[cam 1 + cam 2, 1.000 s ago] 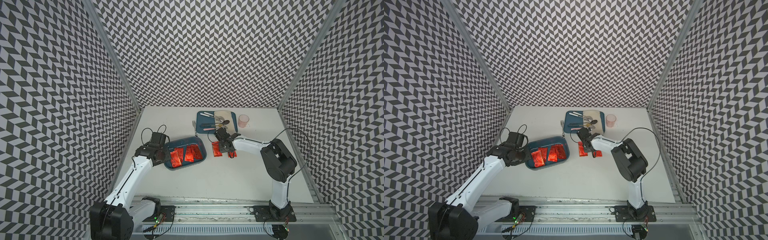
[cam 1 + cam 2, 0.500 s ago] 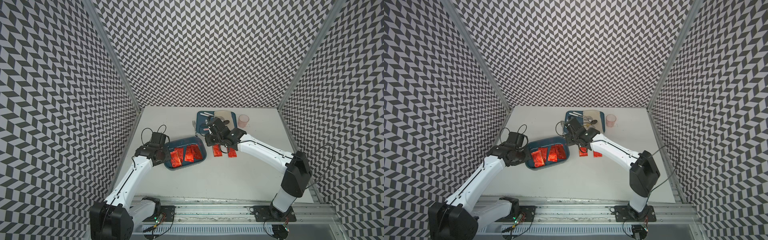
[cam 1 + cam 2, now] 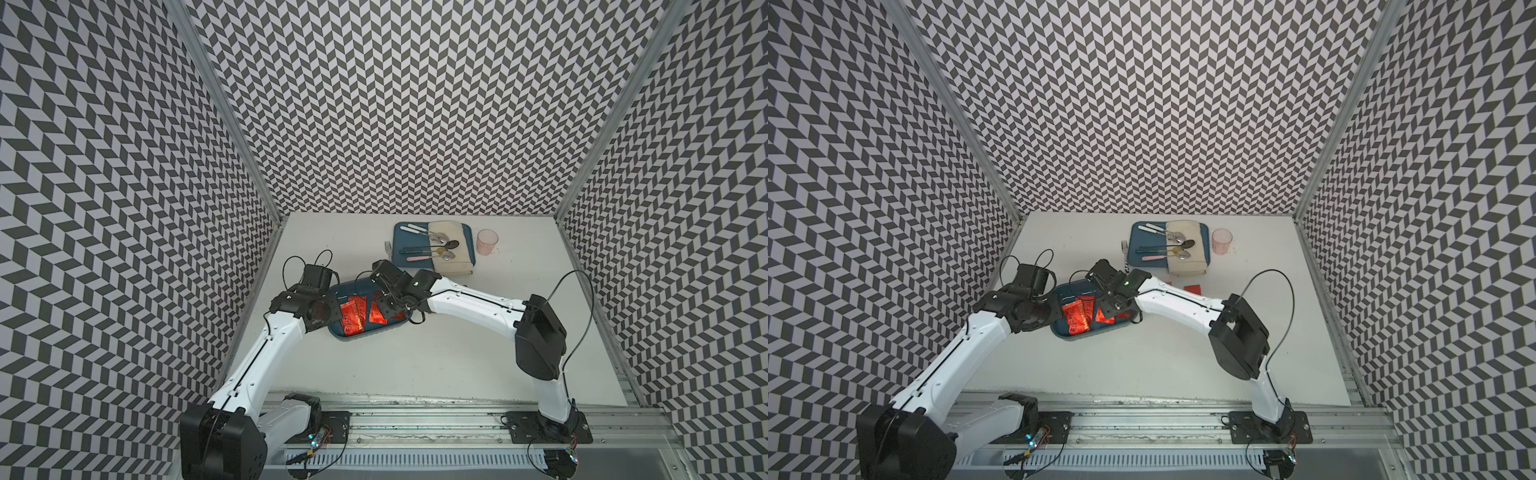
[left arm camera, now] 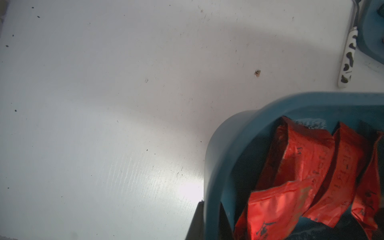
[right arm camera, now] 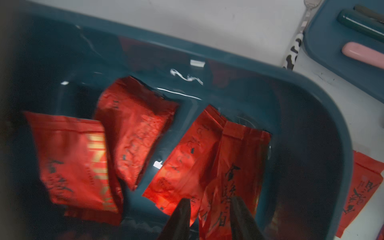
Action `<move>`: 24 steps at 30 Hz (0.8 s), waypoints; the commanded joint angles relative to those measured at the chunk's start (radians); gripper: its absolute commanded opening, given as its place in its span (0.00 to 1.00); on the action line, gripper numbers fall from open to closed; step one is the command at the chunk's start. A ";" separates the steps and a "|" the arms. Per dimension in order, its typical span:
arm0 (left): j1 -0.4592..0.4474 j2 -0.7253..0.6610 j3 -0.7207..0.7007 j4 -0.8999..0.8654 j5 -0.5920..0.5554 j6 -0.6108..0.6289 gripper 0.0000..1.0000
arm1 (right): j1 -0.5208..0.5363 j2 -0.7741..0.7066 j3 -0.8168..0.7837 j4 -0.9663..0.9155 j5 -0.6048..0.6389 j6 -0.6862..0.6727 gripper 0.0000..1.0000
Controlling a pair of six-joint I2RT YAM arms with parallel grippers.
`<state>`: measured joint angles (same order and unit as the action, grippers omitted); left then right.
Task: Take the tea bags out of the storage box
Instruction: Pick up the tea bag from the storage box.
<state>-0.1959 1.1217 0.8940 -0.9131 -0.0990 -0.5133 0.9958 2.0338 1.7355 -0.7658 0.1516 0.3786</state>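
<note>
**Right fingers parted over a tea bag in the storage box**

The right fingers [image 5: 179,216] stand a narrow way apart, over the storage box [image 5: 324,108]. The tea bag [image 5: 239,166] nearest the box's right end lies under the gap between them, printed face up; whether either finger touches the foil cannot be told. The left fingers [image 4: 198,220] are closed on the wall at the box's left end.

The tea bags number six. Four lie in the box, in two overlapping pairs; the gripped-over one overlaps its neighbour [image 5: 187,162], and the other two [image 5: 135,128] [image 5: 70,164] lie toward the left fingers. Two more are out on the tabletop [image 3: 415,365], just past the box's right end; in a top view one shows plainly [image 3: 1192,288], the other only as a sliver [image 3: 1168,283] at the edge of the right arm.

The four in the box lie with their long axes across its short width, running roughly near to far and leaning a little; the box's own long axis runs left to right, slightly skewed.

Farther back sit one teal tray [image 3: 400,257] of cutlery with one beige cloth [image 3: 457,266]; one pink cup [image 3: 487,242] stands beside it, and one fork [image 3: 1124,249] lies on the tabletop at its left edge.
</note>
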 commanded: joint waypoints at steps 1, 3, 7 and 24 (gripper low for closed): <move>0.001 -0.017 0.002 0.030 0.013 0.002 0.00 | -0.002 0.014 0.009 -0.005 0.035 0.005 0.37; 0.000 -0.019 0.003 0.030 0.013 0.002 0.00 | -0.002 0.030 0.012 -0.009 0.030 0.005 0.37; 0.001 -0.018 0.003 0.030 0.013 0.001 0.00 | -0.005 0.057 0.022 -0.010 0.066 0.010 0.37; 0.000 -0.014 0.002 0.031 0.017 0.004 0.00 | -0.006 0.003 0.136 -0.064 0.096 0.014 0.00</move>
<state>-0.1959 1.1217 0.8940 -0.9119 -0.0990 -0.5133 0.9920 2.1002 1.8423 -0.8127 0.2096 0.3874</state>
